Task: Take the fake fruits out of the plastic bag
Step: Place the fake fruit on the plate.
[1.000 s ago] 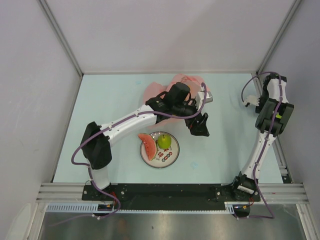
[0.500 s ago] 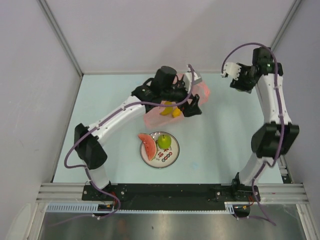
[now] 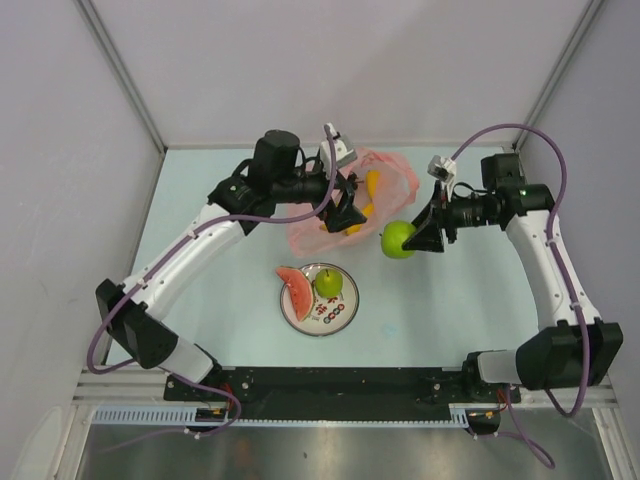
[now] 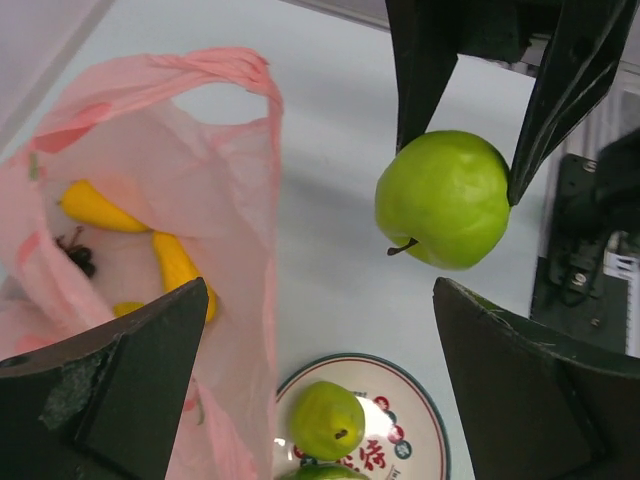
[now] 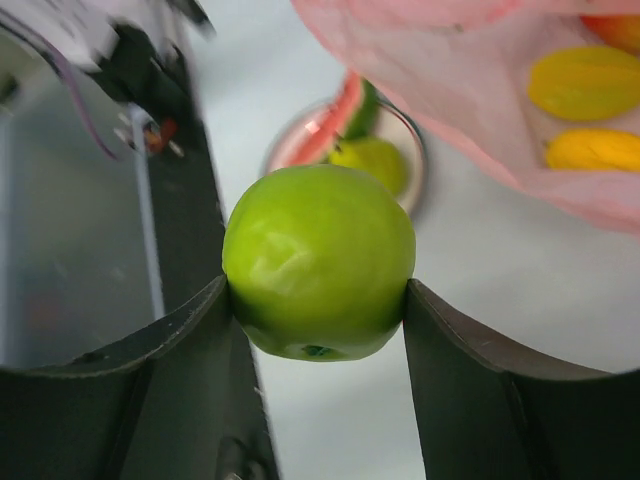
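The pink plastic bag (image 3: 325, 230) lies open at the middle back, with yellow fruits (image 3: 352, 222) and an orange piece (image 3: 372, 183) inside. In the left wrist view the bag (image 4: 215, 190) also holds a dark grape bunch (image 4: 76, 252). My left gripper (image 3: 345, 208) hangs open over the bag's mouth, holding nothing (image 4: 320, 290). My right gripper (image 3: 407, 240) is shut on a green apple (image 3: 397, 240), off the table to the right of the bag (image 5: 318, 260). A watermelon slice (image 3: 293, 290) and a green pear (image 3: 328, 284) lie on the plate (image 3: 354, 302).
The round white plate with a dark rim sits in front of the bag, near the table's middle (image 4: 400, 395). Grey walls and metal posts (image 3: 120, 75) close in the table on three sides. A black rail (image 3: 330, 380) runs along the near edge.
My right arm swung in from the far right to the middle and now grips the green apple. My left gripper moved left and back over the bag, whose yellow fruits now show.
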You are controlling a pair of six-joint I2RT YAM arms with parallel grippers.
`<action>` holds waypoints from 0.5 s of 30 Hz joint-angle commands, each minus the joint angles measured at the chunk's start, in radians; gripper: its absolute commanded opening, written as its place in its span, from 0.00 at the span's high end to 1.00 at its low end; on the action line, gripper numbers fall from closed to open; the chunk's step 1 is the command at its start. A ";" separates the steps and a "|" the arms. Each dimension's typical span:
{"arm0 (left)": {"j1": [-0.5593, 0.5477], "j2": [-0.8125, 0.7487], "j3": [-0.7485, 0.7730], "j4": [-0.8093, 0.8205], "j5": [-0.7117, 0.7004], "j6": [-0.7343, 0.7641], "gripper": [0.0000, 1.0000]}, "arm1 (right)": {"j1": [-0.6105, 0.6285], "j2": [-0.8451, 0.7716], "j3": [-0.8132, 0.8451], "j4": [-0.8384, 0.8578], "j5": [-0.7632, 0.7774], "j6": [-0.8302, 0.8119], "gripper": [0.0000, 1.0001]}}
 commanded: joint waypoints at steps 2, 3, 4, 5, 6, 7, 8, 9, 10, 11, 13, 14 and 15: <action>0.007 -0.030 -0.089 0.001 0.258 -0.015 0.03 | 0.007 -0.125 -0.095 0.335 -0.247 0.472 0.46; 0.009 -0.031 -0.112 0.007 0.266 -0.015 0.04 | 0.001 -0.115 -0.108 0.346 -0.271 0.535 0.47; 0.007 -0.033 -0.125 0.013 0.266 -0.015 0.06 | -0.005 -0.107 -0.114 0.343 -0.325 0.540 0.47; 0.007 -0.033 -0.131 0.015 0.266 -0.015 0.10 | -0.004 -0.087 -0.116 0.287 -0.354 0.519 0.47; 0.007 -0.030 -0.139 0.019 0.263 -0.014 0.12 | -0.004 -0.082 -0.116 0.253 -0.371 0.466 0.47; 0.007 -0.027 -0.140 0.024 0.269 -0.014 0.13 | -0.001 -0.081 -0.116 0.215 -0.388 0.425 0.47; 0.007 -0.022 -0.139 0.025 0.287 -0.014 0.17 | 0.002 -0.076 -0.116 0.149 -0.385 0.396 0.47; 0.007 -0.018 -0.130 0.027 0.305 -0.017 0.19 | 0.007 -0.075 -0.116 0.126 -0.380 0.375 0.47; 0.007 -0.013 -0.123 0.024 0.327 -0.017 0.21 | 0.007 -0.072 -0.116 0.107 -0.376 0.346 0.47; 0.007 -0.005 -0.119 0.022 0.373 -0.015 0.25 | 0.006 -0.067 -0.116 0.075 -0.379 0.333 0.46; 0.009 0.004 -0.110 0.021 0.405 -0.014 0.29 | 0.006 -0.046 -0.116 0.046 -0.388 0.312 0.47; 0.006 0.012 -0.106 0.015 0.424 -0.001 0.32 | 0.003 -0.042 -0.116 0.043 -0.390 0.309 0.47; 0.004 0.016 -0.096 0.008 0.427 0.006 0.33 | 0.004 -0.035 -0.116 0.041 -0.391 0.305 0.47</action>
